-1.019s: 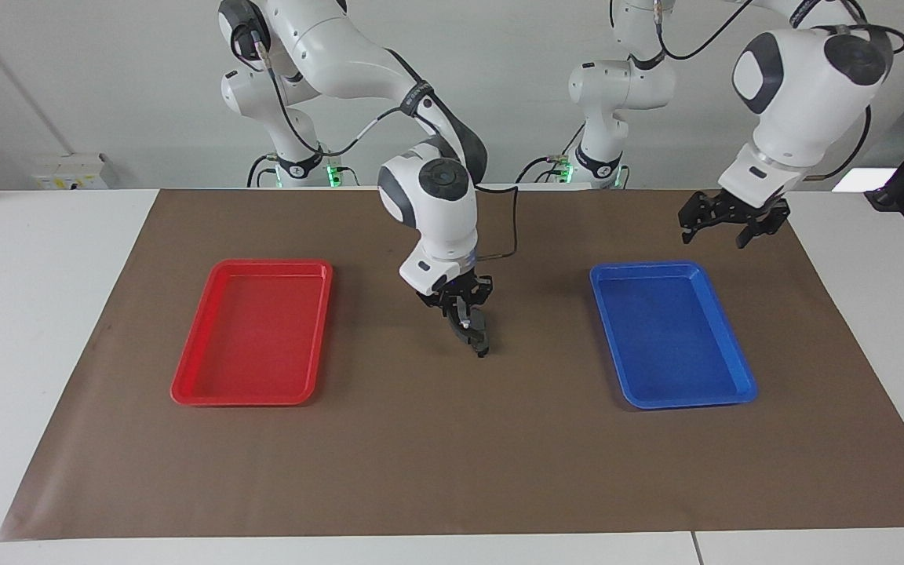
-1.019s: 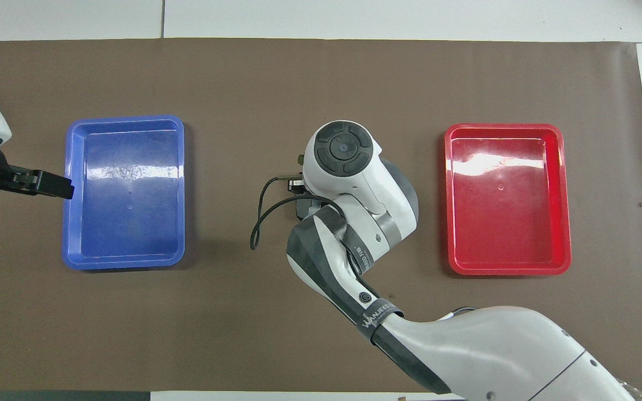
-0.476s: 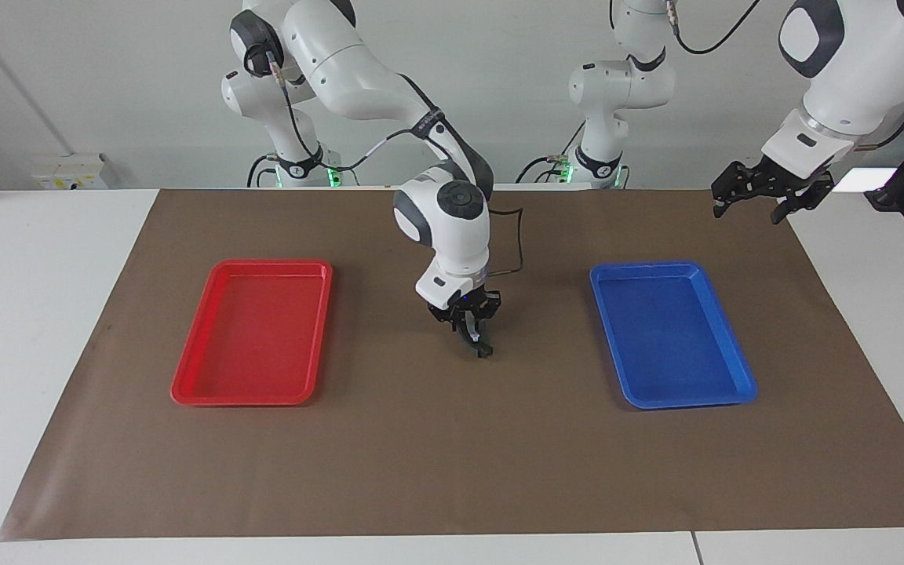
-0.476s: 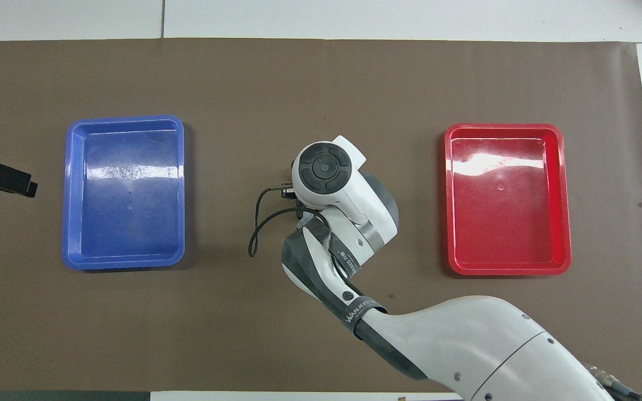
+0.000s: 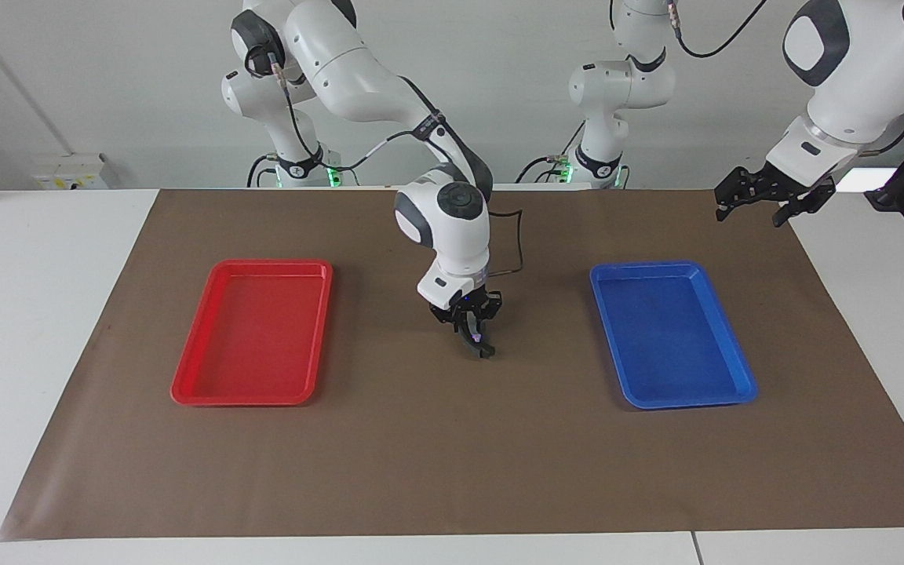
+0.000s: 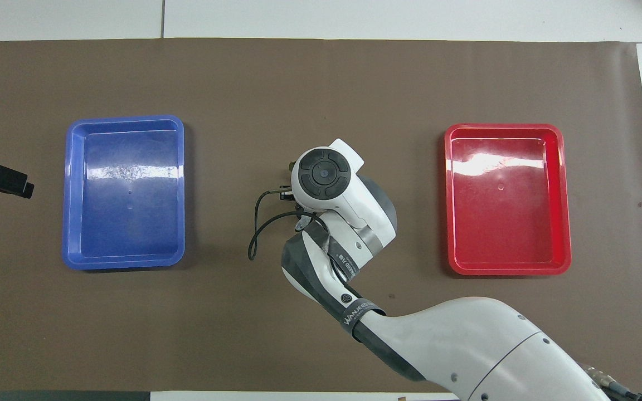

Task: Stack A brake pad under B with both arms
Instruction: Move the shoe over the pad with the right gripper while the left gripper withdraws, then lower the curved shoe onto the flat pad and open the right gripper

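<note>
My right gripper [image 5: 473,336] hangs low over the middle of the brown mat [image 5: 452,455], shut on a short dark grey piece, the A brake pad [image 5: 482,349]. The pad's lower end is at or just above the mat. In the overhead view the right arm's wrist [image 6: 324,177] hides both the gripper and the pad. My left gripper [image 5: 750,213] is raised over the mat's edge at the left arm's end, open and holding nothing; it also shows as the left gripper [image 6: 0,179] beside the blue tray. B is out of view.
A blue tray [image 5: 672,337] lies on the mat toward the left arm's end and a red tray [image 5: 256,337] toward the right arm's end; nothing shows in either. A black cable [image 6: 257,228] loops off the right wrist.
The left gripper has risen and drawn away from the blue tray toward the table's end. The right gripper has shifted slightly and come lower over the mat's middle, still holding the pad.
</note>
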`<state>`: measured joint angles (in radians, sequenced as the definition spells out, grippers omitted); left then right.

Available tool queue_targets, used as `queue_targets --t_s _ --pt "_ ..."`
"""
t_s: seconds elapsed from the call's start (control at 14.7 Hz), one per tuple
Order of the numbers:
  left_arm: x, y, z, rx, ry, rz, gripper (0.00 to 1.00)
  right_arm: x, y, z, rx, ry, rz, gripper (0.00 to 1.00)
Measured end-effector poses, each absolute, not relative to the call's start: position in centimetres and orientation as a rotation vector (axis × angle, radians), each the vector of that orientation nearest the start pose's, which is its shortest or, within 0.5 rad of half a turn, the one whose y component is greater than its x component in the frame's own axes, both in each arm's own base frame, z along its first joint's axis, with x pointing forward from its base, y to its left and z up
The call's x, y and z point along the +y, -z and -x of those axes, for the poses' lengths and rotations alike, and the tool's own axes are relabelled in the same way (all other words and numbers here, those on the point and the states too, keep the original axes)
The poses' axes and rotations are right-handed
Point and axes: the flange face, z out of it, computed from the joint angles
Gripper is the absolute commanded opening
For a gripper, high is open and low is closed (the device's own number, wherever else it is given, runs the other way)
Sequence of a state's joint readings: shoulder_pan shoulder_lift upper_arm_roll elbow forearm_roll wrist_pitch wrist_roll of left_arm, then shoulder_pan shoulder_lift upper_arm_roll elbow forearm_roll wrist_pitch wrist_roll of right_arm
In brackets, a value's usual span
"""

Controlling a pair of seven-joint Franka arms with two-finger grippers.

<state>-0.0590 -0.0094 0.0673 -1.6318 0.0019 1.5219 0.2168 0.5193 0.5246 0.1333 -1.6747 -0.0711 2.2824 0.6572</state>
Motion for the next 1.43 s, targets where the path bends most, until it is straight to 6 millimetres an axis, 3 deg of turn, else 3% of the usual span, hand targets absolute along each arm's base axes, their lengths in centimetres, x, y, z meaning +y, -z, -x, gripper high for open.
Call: queue_targets --t_s 0.82,0.95,1.02,1.09,1.16,1.43 --pt "0.5 -59.7 -54.4 0.328 -0.161 3.130 1.00 41.0 -30.2 -55.0 -0.038 0.102 3.075 0.02" --pt "0.5 -59.7 -54.4 0.328 -0.161 3.131 1.00 41.0 -29.8 -54.9 -0.039 0.101 3.074 0.11" --pt "0.5 -59.7 -54.4 0.329 -0.161 3.131 1.00 41.0 -29.8 -55.0 -0.039 0.109 3.069 0.35" --pt "0.5 -59.7 -54.4 0.328 -0.161 3.131 1.00 41.0 -29.8 -54.9 -0.039 0.112 3.068 0.90" --pt "0.5 -59.7 -54.4 0.329 -0.161 3.130 1.00 41.0 -29.8 -54.9 -0.039 0.113 3.067 1.00" --pt "0.5 -59.7 -54.4 0.328 -0.161 3.131 1.00 41.0 -29.6 -54.9 -0.041 0.115 3.066 1.00"
